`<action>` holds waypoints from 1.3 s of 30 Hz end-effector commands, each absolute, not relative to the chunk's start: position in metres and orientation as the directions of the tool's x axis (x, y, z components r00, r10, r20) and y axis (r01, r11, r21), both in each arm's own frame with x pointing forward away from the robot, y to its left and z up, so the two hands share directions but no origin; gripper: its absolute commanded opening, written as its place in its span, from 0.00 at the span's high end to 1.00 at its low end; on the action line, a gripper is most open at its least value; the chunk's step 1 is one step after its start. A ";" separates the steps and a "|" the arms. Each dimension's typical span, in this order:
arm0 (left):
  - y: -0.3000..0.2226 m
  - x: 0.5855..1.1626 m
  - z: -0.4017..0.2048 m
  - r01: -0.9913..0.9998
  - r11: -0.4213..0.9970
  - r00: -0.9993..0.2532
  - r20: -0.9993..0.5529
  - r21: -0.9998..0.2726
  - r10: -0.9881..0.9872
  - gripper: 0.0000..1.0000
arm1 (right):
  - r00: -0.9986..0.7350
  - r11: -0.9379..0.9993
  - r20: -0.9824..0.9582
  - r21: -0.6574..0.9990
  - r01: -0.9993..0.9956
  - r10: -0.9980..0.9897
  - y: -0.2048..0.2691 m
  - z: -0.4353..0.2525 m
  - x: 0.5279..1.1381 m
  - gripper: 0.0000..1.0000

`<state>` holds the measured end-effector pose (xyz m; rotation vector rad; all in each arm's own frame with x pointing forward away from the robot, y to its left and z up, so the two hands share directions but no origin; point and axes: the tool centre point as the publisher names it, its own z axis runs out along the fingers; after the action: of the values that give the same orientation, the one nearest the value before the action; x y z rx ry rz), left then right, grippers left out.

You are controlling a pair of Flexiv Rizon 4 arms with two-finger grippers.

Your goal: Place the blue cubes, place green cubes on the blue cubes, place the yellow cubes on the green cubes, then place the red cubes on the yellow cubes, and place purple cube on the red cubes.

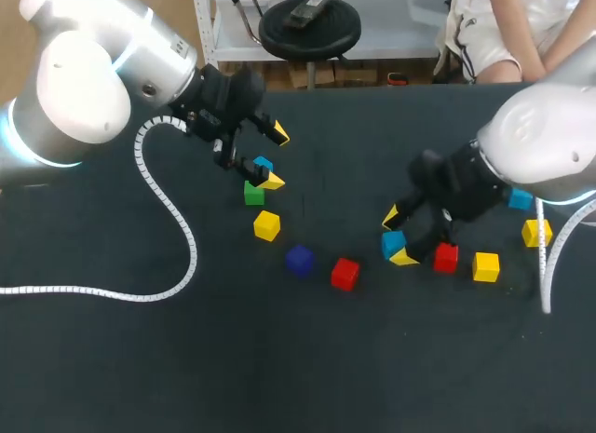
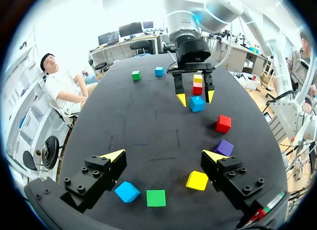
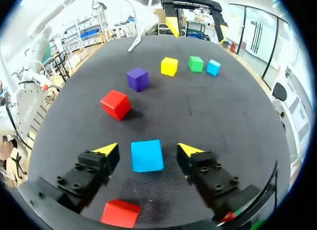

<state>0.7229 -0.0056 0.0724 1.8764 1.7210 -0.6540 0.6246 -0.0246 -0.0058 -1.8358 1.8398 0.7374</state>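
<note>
My right gripper stands open around a blue cube that rests on the table, with a gap at each fingertip; in the head view the same cube lies between its yellow tips. A red cube lies under the gripper. My left gripper is open and holds nothing, hanging over another blue cube, a green cube and a yellow cube. A purple cube and a red cube sit mid-table.
To the right lie a red cube, two yellow cubes and a blue cube. A far green cube shows in the left wrist view. A white coiled cable curves across the left side.
</note>
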 end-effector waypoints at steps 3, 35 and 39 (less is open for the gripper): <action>-0.005 0.723 0.072 0.996 -0.072 0.085 -0.655 0.047 0.751 0.00 | -0.011 -0.021 -0.661 0.040 -0.999 -0.751 -0.037 0.009 0.611 0.00; -0.005 0.723 0.072 0.996 -0.072 0.085 -0.655 0.047 0.751 0.00 | 0.025 -0.115 -0.692 0.084 -0.990 -0.721 -0.031 -0.008 0.629 0.00; -0.005 0.723 0.072 0.996 -0.072 0.085 -0.655 0.047 0.751 0.00 | 0.033 -0.127 -0.689 0.086 -0.988 -0.724 -0.027 -0.011 0.629 0.12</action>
<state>0.7229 -0.0056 0.0724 1.8764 1.7210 -0.6540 0.6275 -0.0304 -0.0082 -1.8949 1.7324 0.8453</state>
